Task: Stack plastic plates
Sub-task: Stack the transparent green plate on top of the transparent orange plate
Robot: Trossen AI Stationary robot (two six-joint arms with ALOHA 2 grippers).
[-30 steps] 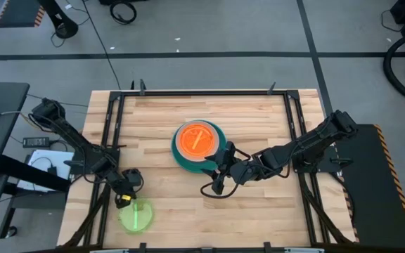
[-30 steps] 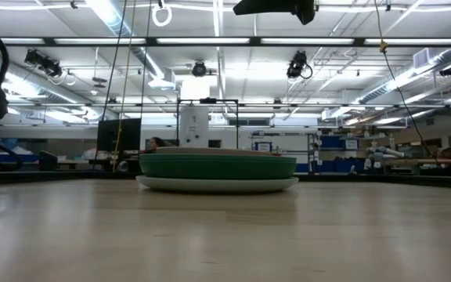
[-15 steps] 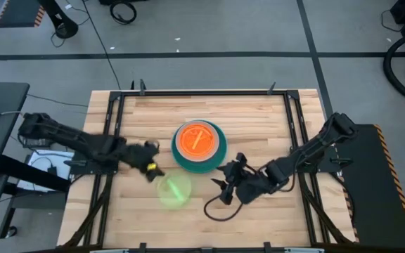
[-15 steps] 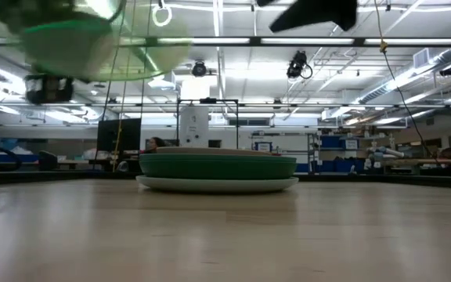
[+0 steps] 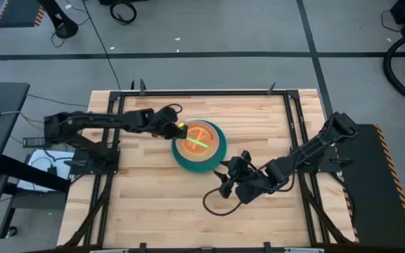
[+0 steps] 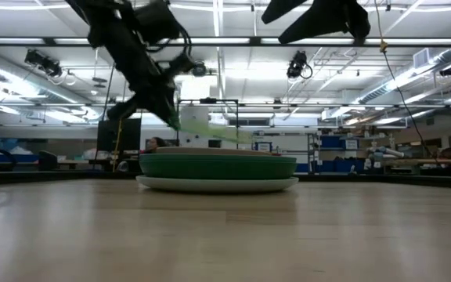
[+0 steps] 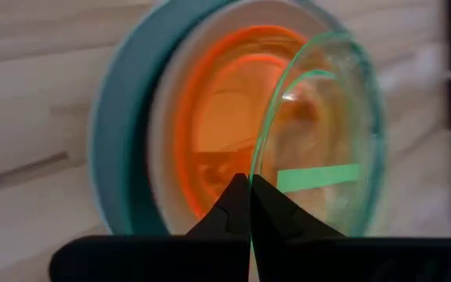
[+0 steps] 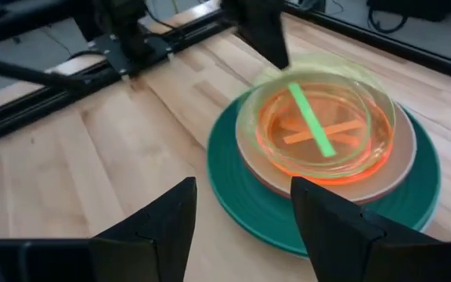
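Observation:
A stack of plates stands at mid-table: a large teal plate with a dark green one in the pile, a beige plate and translucent orange plates on top. My left gripper is shut on a small lime green plate, which hovers tilted over the stack. My right gripper is open, on the stack's near right side, touching nothing. My left gripper pinches the lime green plate by its rim between its two fingers. It comes from the table's left, slanting down. The plate is tilted above the orange plates, its free edge lower; whether that edge touches the stack I cannot tell.
A black metal frame runs along the table's edges. Bare wood lies on the near half and to the stack's right. A black cable loop hangs under my right arm.
My left gripper has lifted the lime green plate from the table's near left corner and swung it up, right and toward the far edge, until it is over the stack. My right gripper has drawn back from the stack to the right.

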